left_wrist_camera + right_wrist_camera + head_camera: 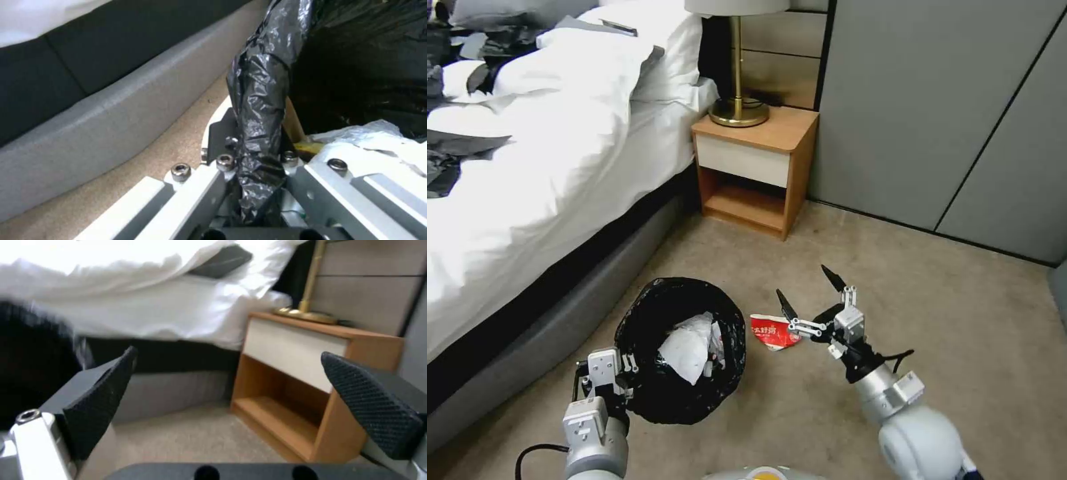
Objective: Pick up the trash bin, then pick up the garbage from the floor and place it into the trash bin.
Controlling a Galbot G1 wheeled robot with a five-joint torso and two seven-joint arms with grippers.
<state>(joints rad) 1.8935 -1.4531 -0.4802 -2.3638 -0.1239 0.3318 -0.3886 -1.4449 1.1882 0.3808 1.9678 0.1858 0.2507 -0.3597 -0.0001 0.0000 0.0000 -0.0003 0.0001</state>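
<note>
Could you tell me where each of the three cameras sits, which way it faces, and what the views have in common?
Head view: on the robot's head, looking down at the carpet; the left gripper clamps the trash bin, the open right gripper hovers over the crushed cup.
Left wrist view: on the left arm, along its fingers pinching the black liner.
Right wrist view: on the right arm, between its pads toward the nightstand.
Shared: the bed and nightstand appear in the head and right wrist views.

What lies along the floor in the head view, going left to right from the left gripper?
Left gripper on the rim → black-lined round trash bin → crushed red-white paper cup → open right gripper.
</note>
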